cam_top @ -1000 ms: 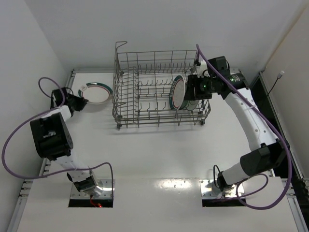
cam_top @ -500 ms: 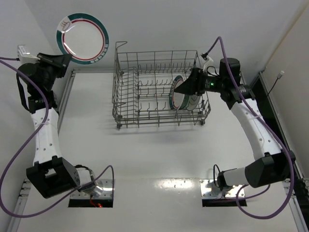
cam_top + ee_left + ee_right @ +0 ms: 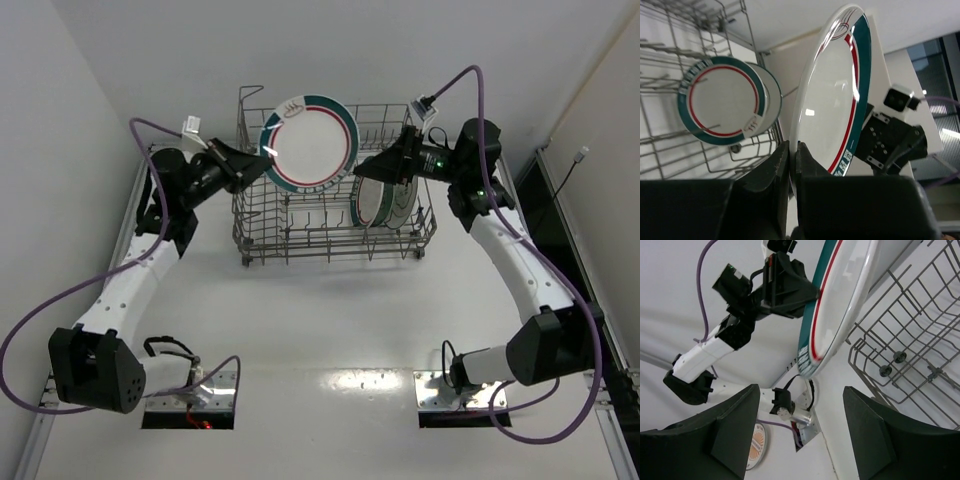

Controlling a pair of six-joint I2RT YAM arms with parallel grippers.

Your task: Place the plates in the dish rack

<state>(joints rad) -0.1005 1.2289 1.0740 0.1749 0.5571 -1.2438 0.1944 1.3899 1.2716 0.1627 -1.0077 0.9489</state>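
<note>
The grey wire dish rack (image 3: 300, 232) sits at the far middle of the white table (image 3: 330, 320). Two plates stand on edge among the tines at its right end. The front plate (image 3: 366, 200) is white with a dark teal rim band and a thin red ring, which shows clearly in the left wrist view (image 3: 722, 102). The second plate (image 3: 399, 200) stands just behind it, and in that wrist view only its edge peeks out (image 3: 774, 95). The other slots of the rack hold nothing.

A third plate, the held plate (image 3: 308, 143), has the same teal and red rings. It hangs in the air over the rack's back left part with its face tilted toward the overhead camera. The left gripper (image 3: 258, 155) has its fingers pinched tight on the plate's left rim; in the left wrist view they close on the thin edge (image 3: 790, 152).

The right gripper (image 3: 372, 168) hovers over the rack's right end, near the racked plates. Its fingers are part open with the held plate's rim at their tips.

White patches on the teal bands of the front plate and the held plate (image 3: 842, 162) carry small lettering, too small to read.
</note>
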